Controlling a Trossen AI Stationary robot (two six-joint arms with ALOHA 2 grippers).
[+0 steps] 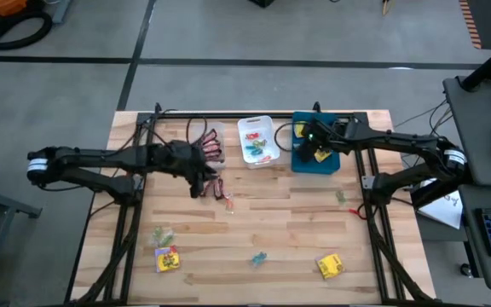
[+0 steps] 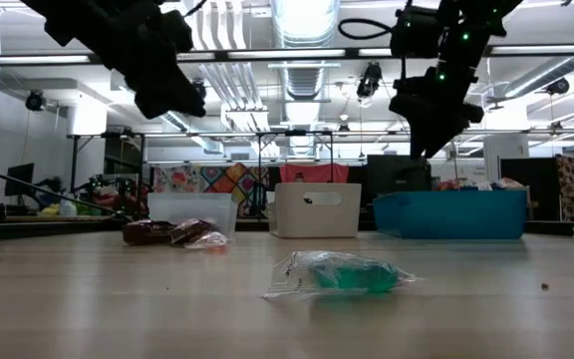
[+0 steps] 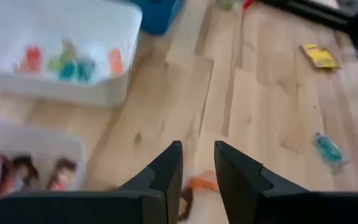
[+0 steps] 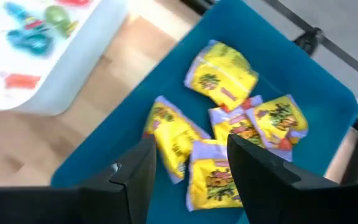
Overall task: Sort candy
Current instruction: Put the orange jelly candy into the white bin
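Five or so yellow packets [image 4: 219,81] – red-marked – lie under the released right end effector [image 4: 188,168].

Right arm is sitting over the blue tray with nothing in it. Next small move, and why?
Probably lift the right hand clear of the blue tray and swing it toward the yellow packet lying loose on the table on its side. Its fingers stand apart and empty above yellow packets already in the tray, so that drop looks done. The left hand hovers over the dark bars.
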